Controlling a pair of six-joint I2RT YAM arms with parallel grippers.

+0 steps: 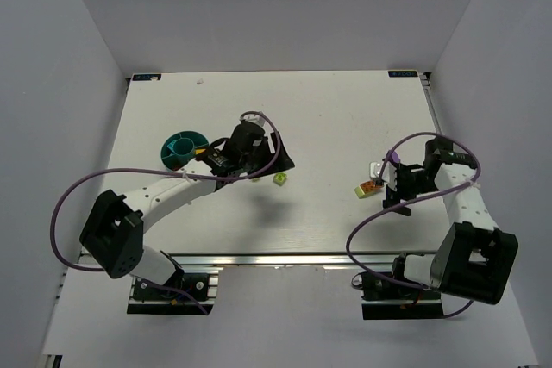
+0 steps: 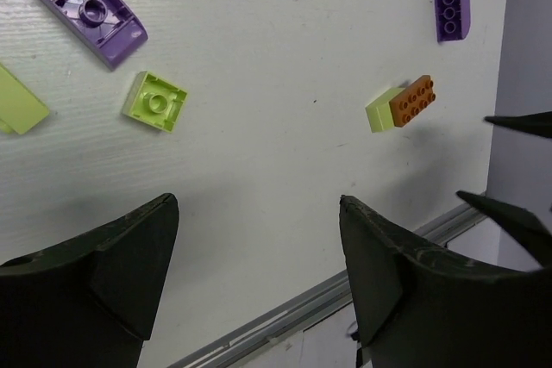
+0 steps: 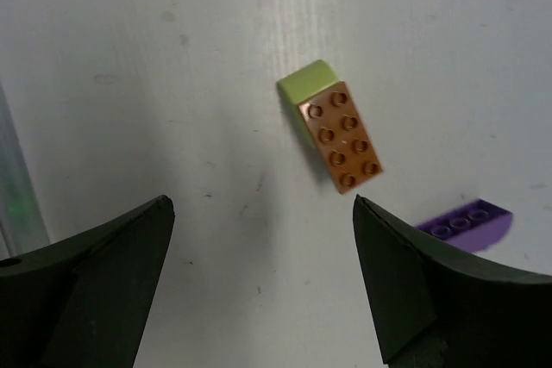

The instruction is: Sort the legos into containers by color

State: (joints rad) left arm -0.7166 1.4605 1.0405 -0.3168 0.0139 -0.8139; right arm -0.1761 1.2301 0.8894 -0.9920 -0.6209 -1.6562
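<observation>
The teal bowl [image 1: 183, 147] with its compartments sits at the table's left. My left gripper [image 1: 274, 161] hovers just right of it, open and holding nothing [image 2: 259, 200]. Below it lie a lime brick [image 2: 155, 101], a flat purple piece [image 2: 86, 8] and another lime piece [image 2: 17, 101]. Further right, an orange brick [image 3: 345, 135] rests partly on a lime brick [image 3: 302, 84], with a purple brick [image 3: 466, 223] close by. My right gripper [image 3: 263, 204] stands open just short of the orange brick [image 1: 368, 187], gripping nothing.
The metal rail [image 1: 285, 258] runs along the table's near edge, close behind both arms. White walls enclose the table on three sides. The right arm's black fingers [image 2: 517, 213] show at the right edge of the left wrist view.
</observation>
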